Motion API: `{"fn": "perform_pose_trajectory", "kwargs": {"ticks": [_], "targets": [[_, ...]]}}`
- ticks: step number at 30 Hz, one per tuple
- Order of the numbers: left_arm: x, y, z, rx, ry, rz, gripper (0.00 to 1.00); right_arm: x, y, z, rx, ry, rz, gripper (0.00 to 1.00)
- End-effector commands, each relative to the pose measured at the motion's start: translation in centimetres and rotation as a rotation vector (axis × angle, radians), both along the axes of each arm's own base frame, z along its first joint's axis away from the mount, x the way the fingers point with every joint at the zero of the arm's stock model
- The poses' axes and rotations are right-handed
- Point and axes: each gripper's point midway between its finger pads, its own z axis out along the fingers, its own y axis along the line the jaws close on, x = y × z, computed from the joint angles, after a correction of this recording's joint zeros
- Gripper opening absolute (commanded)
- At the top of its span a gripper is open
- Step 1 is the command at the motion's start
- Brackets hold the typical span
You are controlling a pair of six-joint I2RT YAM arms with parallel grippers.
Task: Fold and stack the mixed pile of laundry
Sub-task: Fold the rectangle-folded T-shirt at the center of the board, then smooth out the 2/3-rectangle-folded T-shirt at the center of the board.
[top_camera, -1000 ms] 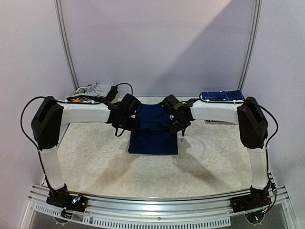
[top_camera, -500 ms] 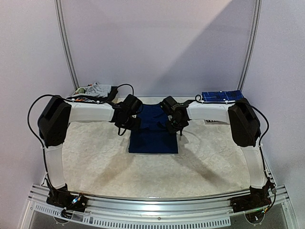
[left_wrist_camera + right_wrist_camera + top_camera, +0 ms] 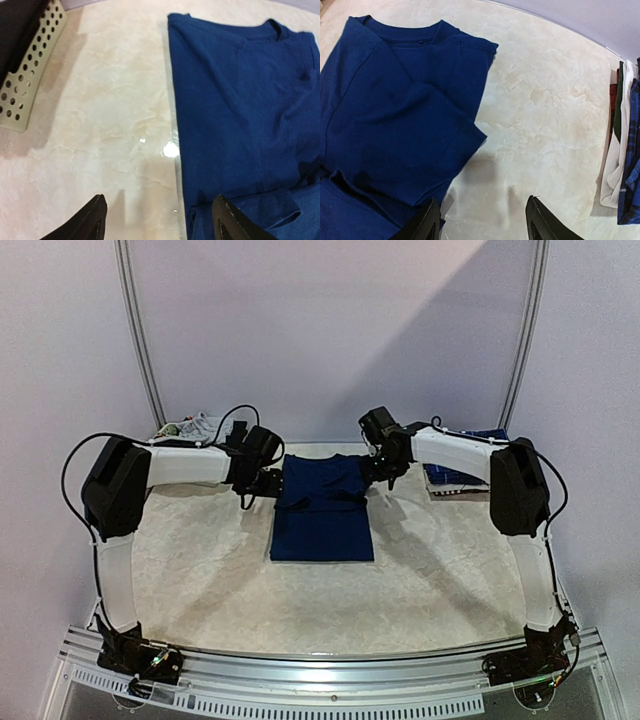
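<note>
A navy T-shirt (image 3: 322,508) lies flat mid-table, collar at the far end, both sleeves folded in over its body. My left gripper (image 3: 262,485) hovers at the shirt's left edge, open and empty. In the left wrist view (image 3: 160,220) one fingertip (image 3: 227,222) is over the navy shirt (image 3: 240,100), the other over bare table. My right gripper (image 3: 386,470) is at the shirt's upper right corner, open (image 3: 482,220), with only table between its fingers; the navy shirt (image 3: 395,110) lies to its left. The rest of the laundry pile (image 3: 198,427) sits at the back left.
A pale perforated basket (image 3: 30,70) holding dark cloth stands left of the shirt, near the left gripper. A stack of folded garments (image 3: 455,477) with blue plaid (image 3: 630,165) lies at the back right. The marble-patterned tabletop (image 3: 200,580) stretches toward the front.
Both grippers have opened and let go of the navy shirt, and moved toward its collar end. The shirt's upper part, covered before, now shows with sleeves folded in.
</note>
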Motion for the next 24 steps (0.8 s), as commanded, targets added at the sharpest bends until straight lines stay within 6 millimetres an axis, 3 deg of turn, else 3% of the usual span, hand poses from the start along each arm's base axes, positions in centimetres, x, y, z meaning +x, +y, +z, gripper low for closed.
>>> {"fn": "perform_pose_trajectory", "kwargs": {"ticks": [1,5,10,14,18,24], "targets": [[-0.3,0.0,4.0,-0.039,-0.089,-0.035,0.73,-3.4,2.0,2.3,0.137,0.028,0.117,0.61],[-3.2,-1.2,4.5,-0.087,-0.078,-0.113,0.64,-8.0,4.7,3.3,0.264,0.052,0.264,0.58],[-7.1,-3.6,4.3,-0.139,-0.061,-0.192,0.5,-10.8,8.1,1.8,0.347,0.123,0.347,0.49],[-9.6,-5.3,3.1,-0.198,-0.033,-0.244,0.42,-11.1,10.6,-0.5,0.394,0.185,0.373,0.36],[-10.7,-6.6,1.4,-0.21,0.001,-0.28,0.36,-10.8,12.2,-2.6,0.43,0.241,0.385,0.27],[-12.1,-8.1,-0.2,-0.208,0.034,-0.323,0.35,-10.3,13.1,-4.5,0.434,0.265,0.382,0.23]]}}
